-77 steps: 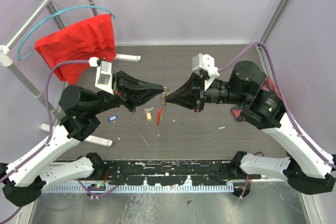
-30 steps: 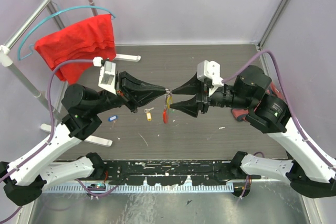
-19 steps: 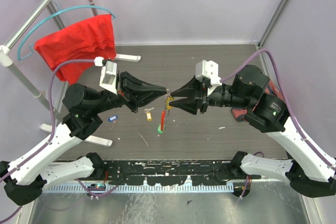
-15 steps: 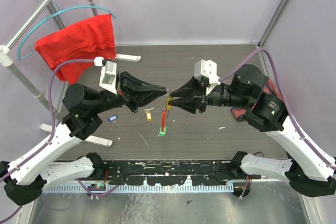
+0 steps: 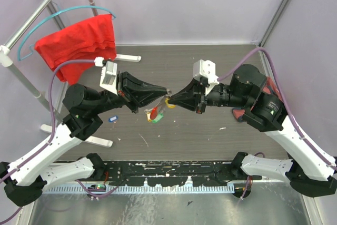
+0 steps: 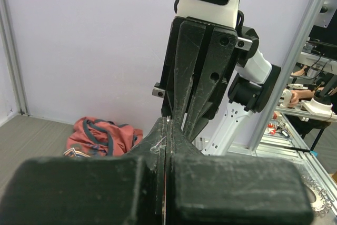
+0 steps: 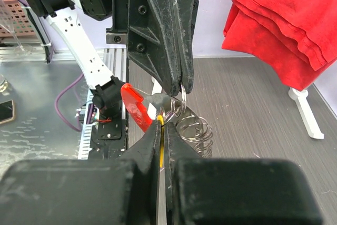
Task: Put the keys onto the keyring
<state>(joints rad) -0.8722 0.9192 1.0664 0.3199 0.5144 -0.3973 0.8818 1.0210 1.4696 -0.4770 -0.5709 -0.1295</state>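
Left pincer: the left pincer (image 5: 164,91) is reaching in from 9 o'clock with its jaws pressed fully together. It is pinching the top of the thin silver-grey wavy metal loop (image 7: 194,129).

Right pincer: the right pincer (image 5: 171,99) is coming in from 3 o'clock, tip to tip with the left one. It is closed down on a sliver of yellow, which looks like the tag of a small yellow-tagged key (image 7: 160,118).

Keyring: the keyring (image 5: 154,113) is being held in the air above the dark wood-grain counter (image 5: 210,135), between the two pincers. Its short red plastic bar (image 7: 135,106) is swinging out toward 7 o'clock below the tips.

Done, as a judgement: a green-tagged key (image 5: 156,119) is hanging right beside the red bar, so it is probably on the loop already. The pictures are not showing the threading itself.

In hand: the yellow-tagged key is being brought against the loop. Whether its hole is catching the wire is too small to tell.

Left to do: a blue-tagged key (image 5: 112,119) is lying on the counter at 9 o'clock, well apart from the keyring, and is waiting to be picked up and threaded.

Bystander: a large red cloth (image 5: 79,40) is hanging at 10 o'clock and is playing no part.
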